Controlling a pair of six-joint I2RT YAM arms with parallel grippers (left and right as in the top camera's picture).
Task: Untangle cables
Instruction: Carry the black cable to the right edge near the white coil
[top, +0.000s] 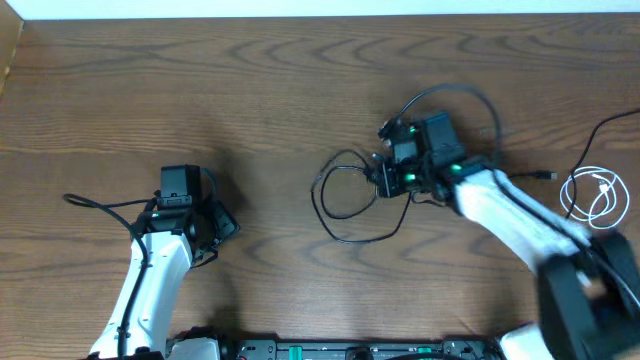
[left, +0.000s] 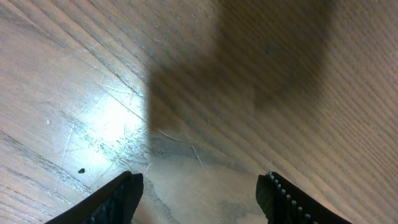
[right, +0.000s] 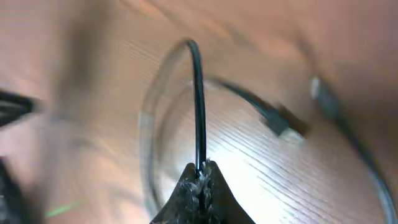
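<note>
Overhead and wrist views of my two arms at the wooden table (top: 250, 90). My right gripper (right: 202, 177), right of centre in the overhead view, has its jaws closed together on a black cable (right: 198, 106). In the right wrist view this cable rises straight up from the pinched fingertips and bends over to the left near the top of the frame. A blurred plug (right: 283, 124) lies on the wood at centre right of that view. Seen from overhead, the black cable (top: 365, 240) lies as a loose loop on the table just left of and below the right gripper. A white cable (top: 598, 190) sits coiled near the right edge of the frame, well apart from the loop. A small black plug lies between the white coil and my right arm. My left gripper (left: 200, 198), at lower left of the overhead view, stands with its jaws apart. Its fingers (left: 121, 196) show at the bottom of the left wrist view over bare wood, with nothing between them
</note>
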